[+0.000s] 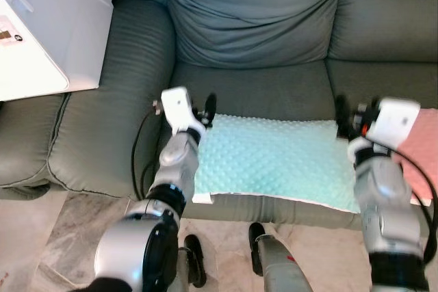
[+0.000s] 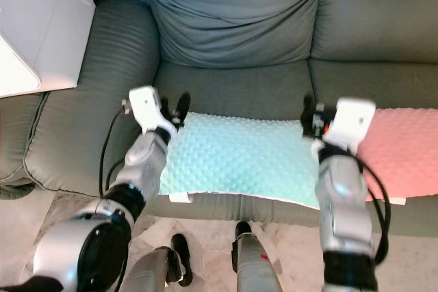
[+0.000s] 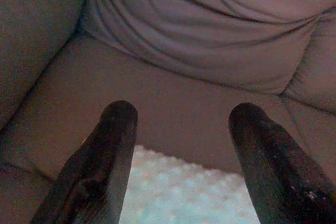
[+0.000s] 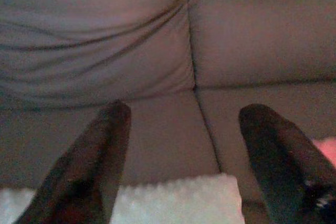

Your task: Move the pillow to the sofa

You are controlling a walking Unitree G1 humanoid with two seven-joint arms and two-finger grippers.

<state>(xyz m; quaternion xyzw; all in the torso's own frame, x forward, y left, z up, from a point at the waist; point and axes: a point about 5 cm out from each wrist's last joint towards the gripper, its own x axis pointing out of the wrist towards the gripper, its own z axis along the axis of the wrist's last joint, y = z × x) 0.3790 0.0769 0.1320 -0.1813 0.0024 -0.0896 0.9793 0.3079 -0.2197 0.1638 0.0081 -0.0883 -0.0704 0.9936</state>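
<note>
The grey sofa (image 1: 274, 87) carries a mint pillow (image 1: 274, 158) on its left end seat (front edge overhanging) and a pink pillow (image 2: 397, 145) just beside it.

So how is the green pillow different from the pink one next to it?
The mint green pillow lies between the left gripper and right gripper, whole in view; the pink pillow lies further to the robot's right, running out of the picture. One is pale green, the other salmon pink. Both look bumpy and lie flat on the grey sofa seat.
</note>
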